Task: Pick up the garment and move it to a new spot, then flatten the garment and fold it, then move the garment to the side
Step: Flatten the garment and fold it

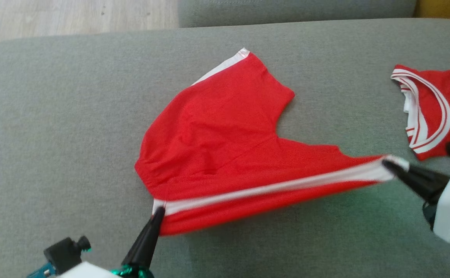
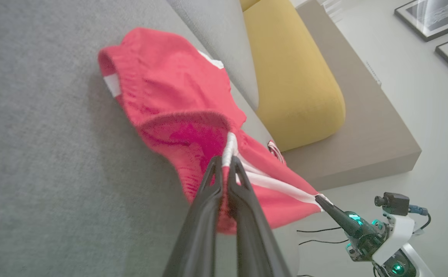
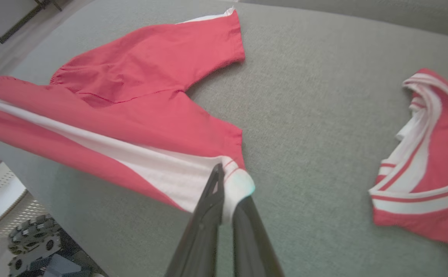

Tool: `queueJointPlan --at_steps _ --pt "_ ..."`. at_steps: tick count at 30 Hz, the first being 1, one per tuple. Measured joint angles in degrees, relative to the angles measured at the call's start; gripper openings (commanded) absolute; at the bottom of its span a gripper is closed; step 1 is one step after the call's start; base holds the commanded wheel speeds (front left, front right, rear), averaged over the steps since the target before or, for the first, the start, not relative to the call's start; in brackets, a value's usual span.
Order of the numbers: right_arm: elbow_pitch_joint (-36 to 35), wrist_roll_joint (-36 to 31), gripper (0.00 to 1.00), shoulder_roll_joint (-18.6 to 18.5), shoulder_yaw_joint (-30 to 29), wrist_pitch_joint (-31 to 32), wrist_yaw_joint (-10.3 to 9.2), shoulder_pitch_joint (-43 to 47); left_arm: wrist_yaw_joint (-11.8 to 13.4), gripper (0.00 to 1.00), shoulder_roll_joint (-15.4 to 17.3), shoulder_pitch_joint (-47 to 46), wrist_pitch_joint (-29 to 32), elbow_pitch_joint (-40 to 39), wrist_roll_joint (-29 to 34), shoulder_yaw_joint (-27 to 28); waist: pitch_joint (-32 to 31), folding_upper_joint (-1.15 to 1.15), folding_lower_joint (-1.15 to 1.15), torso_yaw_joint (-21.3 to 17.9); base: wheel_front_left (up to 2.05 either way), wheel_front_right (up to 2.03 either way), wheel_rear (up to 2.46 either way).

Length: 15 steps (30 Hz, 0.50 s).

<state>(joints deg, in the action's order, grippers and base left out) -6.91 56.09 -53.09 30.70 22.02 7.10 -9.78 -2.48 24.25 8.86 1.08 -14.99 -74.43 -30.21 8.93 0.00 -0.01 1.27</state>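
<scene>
While the red shorts [image 1: 225, 139] are stretched between both claws: the flatten step is judged to be in hand; folding and the move to the side are not yet done.
Red shorts: about mid-way across the grey sofa seat [image 1: 55, 116]. The far leg and the seat panel lie on the cushion. The near edge, carrying the white side stripe [image 1: 271, 188], appears raised off the cushion and is pulled into a straight line.
Left claw [image 1: 158, 210]: closed to a tight pinch on the waistband end of the stripe, at the near-left corner of the shorts.
Right claw [image 1: 387, 164]: closed fully on the hem end of the same stripe, at the right end of the shorts.
Cloth condition: creases are gathered by the waistband on the left; the far leg lies fairly smooth; the crotch notch opens toward the right.
Red jersey [image 1: 437, 112]: a second garment with a white striped collar. It lies on the seat to the right, apart from the shorts and near the right arm.
Next move (judgement): lower both claws together with the stripe kept taut, so the near leg lands flat on the seat. Release only once the cloth rests there.
Caution (judgement): an uneven pull would skew the shorts; the right arm should avoid catching the jersey.
</scene>
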Motion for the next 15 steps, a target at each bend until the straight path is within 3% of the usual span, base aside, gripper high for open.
queueJointPlan --at_steps 3,6,10,15 --pt "-3.7 -6.6 0.0 3.1 -7.4 3.5 0.01 2.2 0.4 0.0 -1.3 -1.0 -1.8 -1.3 0.7 0.2 0.5 0.0 0.0 0.7 0.0 0.0 0.0" --pt "-7.1 -11.5 0.0 8.7 -9.9 6.5 0.0 1.1 0.4 0.0 -3.8 -4.1 -3.9 0.8 2.3 0.4 1.5 0.0 0.01 1.6 0.0 0.0 0.0" --pt "-6.4 -15.2 0.0 14.2 -7.5 7.6 0.0 -6.8 -0.1 0.0 -8.2 -11.4 -6.3 6.4 3.4 0.6 3.3 0.0 0.01 2.8 0.0 0.0 0.0" --pt "1.8 -17.2 0.0 18.8 -1.7 3.4 0.0 -21.4 -0.3 0.0 -13.3 -19.6 -10.4 14.4 5.6 1.7 6.3 0.0 0.02 4.5 0.0 0.0 0.0"
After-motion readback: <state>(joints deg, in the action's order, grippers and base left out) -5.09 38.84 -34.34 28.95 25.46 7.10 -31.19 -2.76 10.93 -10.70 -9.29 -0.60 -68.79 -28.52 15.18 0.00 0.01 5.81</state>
